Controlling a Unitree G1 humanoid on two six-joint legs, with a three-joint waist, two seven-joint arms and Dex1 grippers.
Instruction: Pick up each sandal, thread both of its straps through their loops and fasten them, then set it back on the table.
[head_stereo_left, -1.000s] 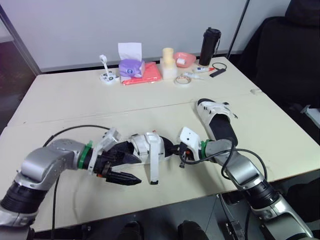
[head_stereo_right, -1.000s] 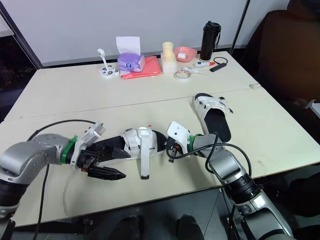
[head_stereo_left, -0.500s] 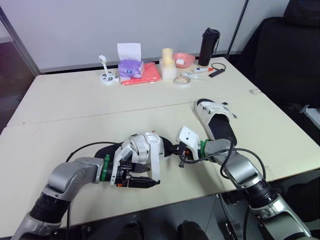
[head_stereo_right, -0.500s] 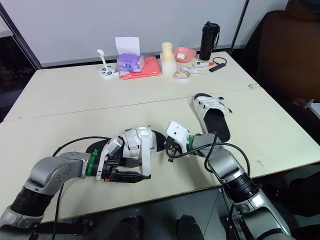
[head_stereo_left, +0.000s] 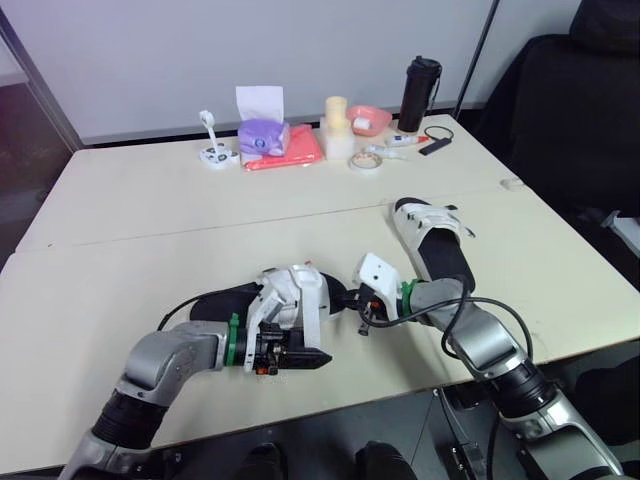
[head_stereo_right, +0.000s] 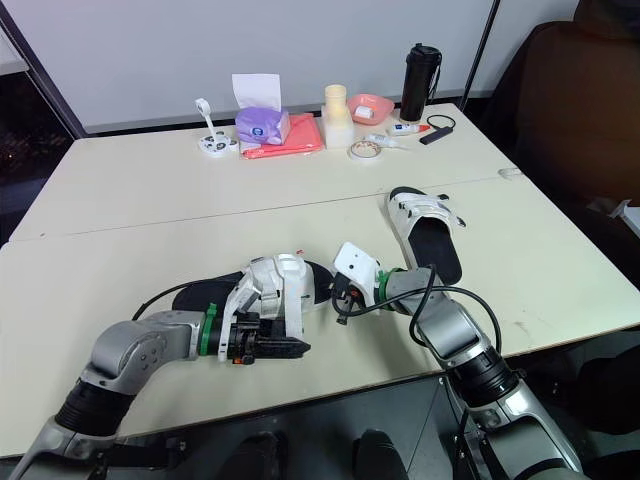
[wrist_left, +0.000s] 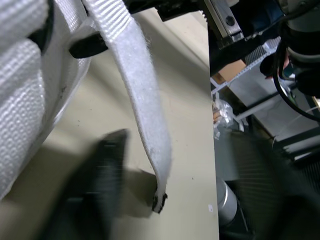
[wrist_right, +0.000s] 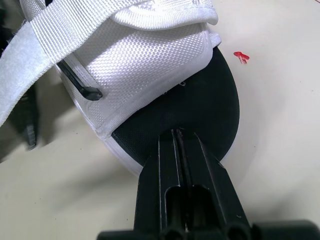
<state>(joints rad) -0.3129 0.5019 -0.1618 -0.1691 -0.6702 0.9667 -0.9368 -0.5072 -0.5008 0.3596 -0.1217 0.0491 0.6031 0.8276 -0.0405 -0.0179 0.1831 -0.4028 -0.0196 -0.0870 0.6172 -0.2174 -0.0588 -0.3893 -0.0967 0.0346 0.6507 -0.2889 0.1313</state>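
The near sandal (head_stereo_left: 285, 298) lies near the table's (head_stereo_left: 150, 220) front edge, with 1 white strap (wrist_left: 145, 115) hanging loose. The right wrist view shows the right gripper (wrist_right: 177, 134) pinched tight on its black toe rim. The left gripper (head_stereo_left: 300, 358) sits beside the strap's end; it is open, though how far, and whether it is moving, I cannot tell. The 2nd sandal (head_stereo_left: 435, 240) lies behind, to the right.

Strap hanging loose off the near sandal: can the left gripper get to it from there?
Probably yes. The left gripper sits right beside the strap, at its free end, with nothing between them, and the right gripper, shut on the sandal at its sole, steadies it.
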